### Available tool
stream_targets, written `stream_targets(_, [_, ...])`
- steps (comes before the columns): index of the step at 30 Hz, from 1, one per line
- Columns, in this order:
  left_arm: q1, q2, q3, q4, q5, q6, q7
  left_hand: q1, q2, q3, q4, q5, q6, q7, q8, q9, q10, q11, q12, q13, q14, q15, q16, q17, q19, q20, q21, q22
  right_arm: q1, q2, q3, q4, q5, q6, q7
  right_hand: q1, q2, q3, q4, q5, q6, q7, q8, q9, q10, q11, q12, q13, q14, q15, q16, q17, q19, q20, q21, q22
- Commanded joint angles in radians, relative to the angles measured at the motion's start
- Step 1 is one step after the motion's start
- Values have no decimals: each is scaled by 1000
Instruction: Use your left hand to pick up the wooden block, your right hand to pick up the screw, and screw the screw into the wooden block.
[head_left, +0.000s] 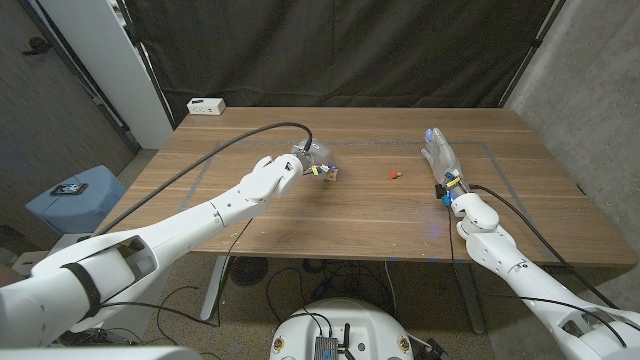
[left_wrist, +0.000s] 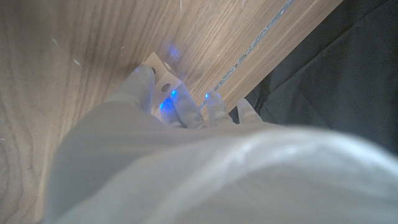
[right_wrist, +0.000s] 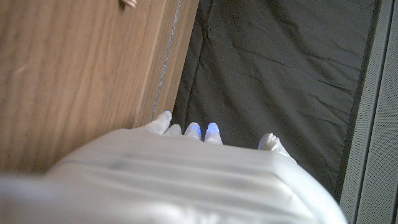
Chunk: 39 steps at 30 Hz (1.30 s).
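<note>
In the head view, the left hand (head_left: 305, 160) closes around the wooden block (head_left: 331, 172), which should be gripped squarely; the screw (head_left: 393, 174) lies right of the block with open table between them, and the right hand (head_left: 441, 163) waits beyond the screw, fingers extended and empty. The left wrist view shows fingers (left_wrist: 140, 84) touching the block (left_wrist: 163, 77); whether they grip it cannot be told. The right wrist view shows spread fingertips (right_wrist: 212, 132) near the table (right_wrist: 74, 74) edge.

Even, soft light from above in the head view, fairly bright on the wooden table (head_left: 360, 215), dim at the dark curtain (head_left: 340, 50) behind. Only faint shadows under the arms. Slight bending of straight lines near the edges. In the left wrist view, strong blur on the left hand (left_wrist: 186, 168), with blue glow at the fingertips (left_wrist: 166, 102) and pale glare on the wood grain. In the right wrist view, the right hand (right_wrist: 186, 174) out of focus, washed pale; curtain folds sharper.
</note>
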Motion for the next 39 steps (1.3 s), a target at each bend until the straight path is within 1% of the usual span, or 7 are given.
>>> stream_targets(1, [-6, -7, 6, 21, -6, -2, 35, 11, -1, -7, 2, 4, 24, 3, 7, 6, -1, 3, -4, 5, 13, -27, -1, 5, 12, 2, -1, 3, 9, 6, -2, 17, 1, 4, 4, -5, -3, 5, -5, 4, 2, -7, 6, 6, 4, -3, 4, 3, -6, -3, 8, 2, -6, -10, 6, 3])
stream_targets(4, [-11, -10, 10, 30, -9, -10, 46, 12, 2, -9, 4, 5, 33, 2, 9, 6, -1, 3, -7, 7, 18, -33, 0, 5, 16, 1, -1, 3, 9, 6, -2, 18, 1, 5, 4, -5, -2, 6, -6, 4, 3, -7, 6, 6, 4, -3, 4, 3, -6, -3, 8, 2, -6, -8, 6, 3])
stream_targets(9, [-23, -18, 19, 41, -14, -17, 33, 15, 4, -14, 5, 6, 39, 0, 8, 7, 2, 2, -11, 9, 21, -37, -1, 6, 22, 1, -2, 3, 6, 4, 0, 15, 3, 2, 2, -6, -2, 6, -6, 4, 4, -7, 6, 6, 4, -4, 4, 3, -6, -3, 8, 2, -5, -9, 6, 3])
stream_targets(13, [-31, -22, 21, 42, -28, -19, 9, 9, 1, -33, 11, 5, 1, 9, -17, 8, -25, 4, -37, 13, -3, -23, -11, 8, 13, 3, -11, 3, 4, 2, 2, 15, 5, 4, 3, -6, -2, 6, -6, 4, 4, -8, 6, 6, 4, -5, 4, 3, -5, -3, 8, 2, -5, -9, 6, 3])
stream_targets(16, [-32, -24, 23, 41, -29, -14, 6, 3, -1, -40, 13, 4, -18, 9, -27, 8, -44, 5, -50, 15, -6, -22, -12, 8, 6, 3, -14, 3, 3, 1, 3, 15, 5, 4, 3, -6, -2, 7, -6, 4, 4, -8, 6, 6, 4, -6, 4, 3, -5, -3, 8, 2, -5, -9, 6, 3])
stream_targets(29, [-30, -22, 30, 33, -29, -8, 5, -4, -2, -49, 16, 3, -11, 7, -26, 8, -50, 5, -60, 18, -14, -23, -13, 8, -2, 3, -15, 3, -1, 0, 5, 14, 9, 7, 6, -8, -3, 7, -6, 4, 4, -7, 6, 6, 4, -6, 4, 3, -5, -3, 9, 2, -5, -10, 6, 3])
stream_targets(39, [-25, -22, 32, 36, -25, -15, 39, 21, 11, -51, 6, 6, 38, 2, -11, 9, -4, 2, -52, 30, 19, -36, -2, 7, 17, 1, -8, 4, -11, -4, 8, 2, 10, 5, 1, -9, -3, 8, -6, 4, 3, -7, 5, 6, 3, -6, 3, 3, -5, -4, 9, 2, -5, -10, 6, 3])
